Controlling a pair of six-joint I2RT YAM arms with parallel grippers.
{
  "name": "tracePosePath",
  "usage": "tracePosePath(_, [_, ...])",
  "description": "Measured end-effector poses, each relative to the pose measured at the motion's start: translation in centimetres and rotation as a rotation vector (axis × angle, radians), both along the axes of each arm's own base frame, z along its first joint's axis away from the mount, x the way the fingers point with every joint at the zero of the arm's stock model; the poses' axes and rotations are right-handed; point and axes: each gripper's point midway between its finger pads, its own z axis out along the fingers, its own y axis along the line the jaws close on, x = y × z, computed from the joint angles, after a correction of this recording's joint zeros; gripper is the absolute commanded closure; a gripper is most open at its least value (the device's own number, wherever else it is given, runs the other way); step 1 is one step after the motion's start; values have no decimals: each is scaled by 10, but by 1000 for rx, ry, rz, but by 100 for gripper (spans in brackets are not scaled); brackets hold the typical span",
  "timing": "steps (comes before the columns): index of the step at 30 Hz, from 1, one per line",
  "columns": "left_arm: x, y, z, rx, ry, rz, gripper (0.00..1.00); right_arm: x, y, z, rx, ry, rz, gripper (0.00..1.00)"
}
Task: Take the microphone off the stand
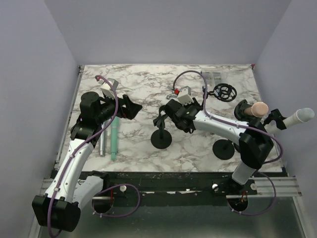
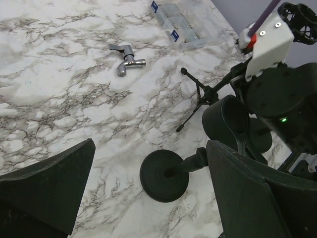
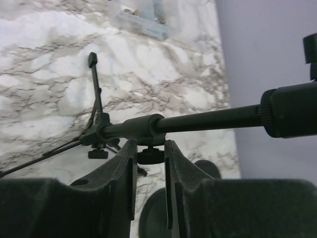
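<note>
A black stand with a round base (image 1: 161, 140) stands mid-table; its base also shows in the left wrist view (image 2: 164, 175). My right gripper (image 1: 164, 119) is at a separate black tripod stand. In the right wrist view it (image 3: 150, 163) is shut on the small thumbscrew knob (image 3: 150, 156) under the clamp sleeve (image 3: 143, 127). A black rod runs right from the sleeve to a thick black cylinder (image 3: 292, 110); I cannot tell whether that is the microphone. My left gripper (image 1: 132, 106) is open and empty, left of the stand, with the base between its fingers (image 2: 247, 188) in the wrist view.
A second round base (image 1: 224, 148) stands at the right, with a beige-headed microphone (image 1: 255, 109) and a white one (image 1: 302, 117) above it. A green stick (image 1: 114, 136) and a silver one (image 1: 102, 144) lie left. A shock mount (image 1: 225, 91), a clear box (image 2: 176, 25) and a metal tap (image 2: 126, 58) are at the back.
</note>
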Motion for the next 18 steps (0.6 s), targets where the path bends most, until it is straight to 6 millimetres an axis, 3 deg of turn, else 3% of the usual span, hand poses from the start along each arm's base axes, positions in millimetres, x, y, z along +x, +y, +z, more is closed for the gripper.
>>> tracePosePath(4, [0, 0, 0, 0, 0, -1, 1, 0, 0, 1, -146, -1, -16, 98])
tracePosePath(8, [-1, -1, 0, 1, 0, -4, 1, -2, 2, 1, -143, 9, -5, 80])
tracePosePath(11, [-1, -1, 0, 2, -1, -5, 1, -3, 5, 2, -104, 28, 13, 70])
tracePosePath(18, [-1, -1, 0, 3, -3, -6, 1, -11, 17, 21, 67, 45, 81, 58])
